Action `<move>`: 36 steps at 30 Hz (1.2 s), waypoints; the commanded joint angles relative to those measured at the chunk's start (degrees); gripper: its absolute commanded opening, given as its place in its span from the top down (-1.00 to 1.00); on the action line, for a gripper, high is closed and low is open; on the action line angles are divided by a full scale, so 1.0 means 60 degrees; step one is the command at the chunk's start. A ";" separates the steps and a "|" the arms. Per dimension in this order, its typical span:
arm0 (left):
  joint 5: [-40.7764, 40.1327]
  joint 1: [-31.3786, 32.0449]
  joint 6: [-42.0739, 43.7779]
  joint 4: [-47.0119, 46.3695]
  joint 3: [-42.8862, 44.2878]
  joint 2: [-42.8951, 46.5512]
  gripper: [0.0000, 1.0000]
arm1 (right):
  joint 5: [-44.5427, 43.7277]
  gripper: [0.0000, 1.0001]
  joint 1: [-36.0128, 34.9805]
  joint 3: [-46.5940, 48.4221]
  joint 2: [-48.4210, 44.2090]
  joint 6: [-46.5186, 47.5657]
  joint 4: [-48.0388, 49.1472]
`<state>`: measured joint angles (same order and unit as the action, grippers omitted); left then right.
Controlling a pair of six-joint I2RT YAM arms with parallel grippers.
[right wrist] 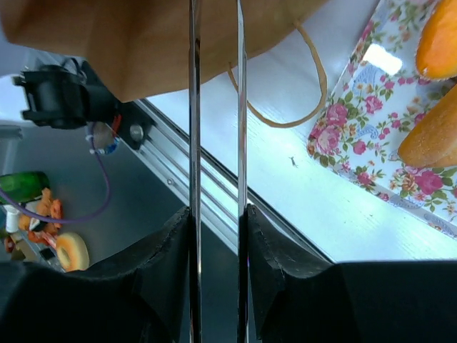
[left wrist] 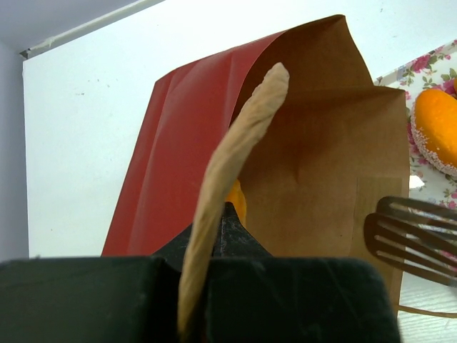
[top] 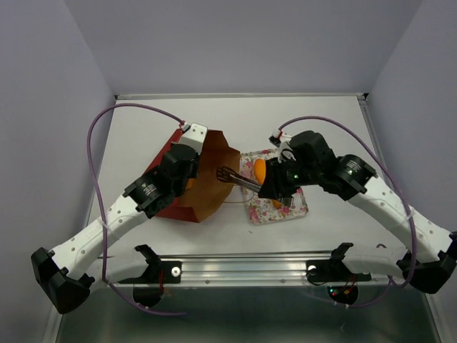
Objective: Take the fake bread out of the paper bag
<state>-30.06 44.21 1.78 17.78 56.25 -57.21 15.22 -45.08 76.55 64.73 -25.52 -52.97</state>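
Note:
The red-brown paper bag (top: 207, 191) lies tilted on the table, mouth toward the right. My left gripper (top: 187, 171) is shut on its cord handle (left wrist: 239, 136), and an orange piece of fake bread (left wrist: 238, 201) shows inside the bag just past the fingers. My right gripper (top: 275, 187) is shut on metal tongs (top: 239, 179), one finger pressing each blade (right wrist: 194, 107). The tongs' slotted tips (left wrist: 414, 239) sit at the bag's mouth, empty. Two fake bread pieces (top: 260, 170) (top: 277, 204) lie on the floral tray (top: 296, 209).
The tray (right wrist: 357, 121) lies just right of the bag, near the bag's loose second handle loop (right wrist: 314, 86). A metal rail (top: 243, 270) runs along the table's near edge. Walls close in the table on three sides.

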 commanded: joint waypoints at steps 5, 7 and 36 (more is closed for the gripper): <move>0.0059 0.0030 -0.0136 -0.0502 0.0308 0.0160 1.00 | 0.1080 0.61 0.0028 -0.0980 0.1234 0.0137 0.2788; 0.0045 0.0030 -0.0136 -0.0488 0.0293 0.0131 1.00 | 0.1169 0.60 0.0028 -0.0982 0.1572 0.0166 0.3230; 0.0001 0.0030 -0.0033 -0.0576 0.0161 -0.0016 1.00 | 0.2531 -0.36 0.0028 -0.0001 0.4899 -0.0039 0.6309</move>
<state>-29.17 44.21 1.48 17.61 56.25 -57.32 28.58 -45.04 72.77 92.75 -25.17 -20.91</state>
